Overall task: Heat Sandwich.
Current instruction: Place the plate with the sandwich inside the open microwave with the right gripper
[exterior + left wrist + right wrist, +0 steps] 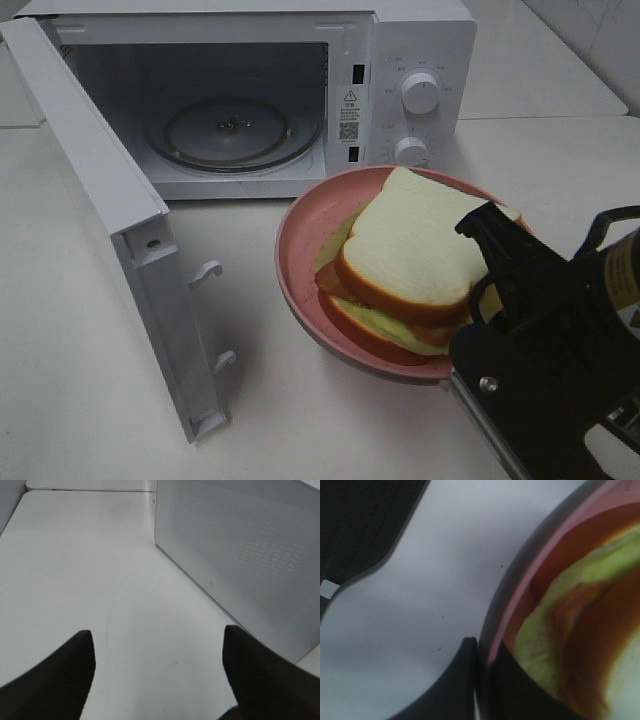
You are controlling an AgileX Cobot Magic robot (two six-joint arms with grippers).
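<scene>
A white microwave (270, 90) stands open-doored toward the back edge of the desk (90, 400). Before it, nearer the right edge, a pink plate (295, 245) carries the sandwich (420, 245), its rim pinched between the right gripper's (481, 655) jaws. The left gripper (157, 630) hangs with jaws spread above the desk beside the microwave.

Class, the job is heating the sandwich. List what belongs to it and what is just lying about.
Belongs: sandwich; pink plate; microwave, door open; right pincer, shut on the plate's rim.
Not in use: left pincer, open, over the white table.
</scene>
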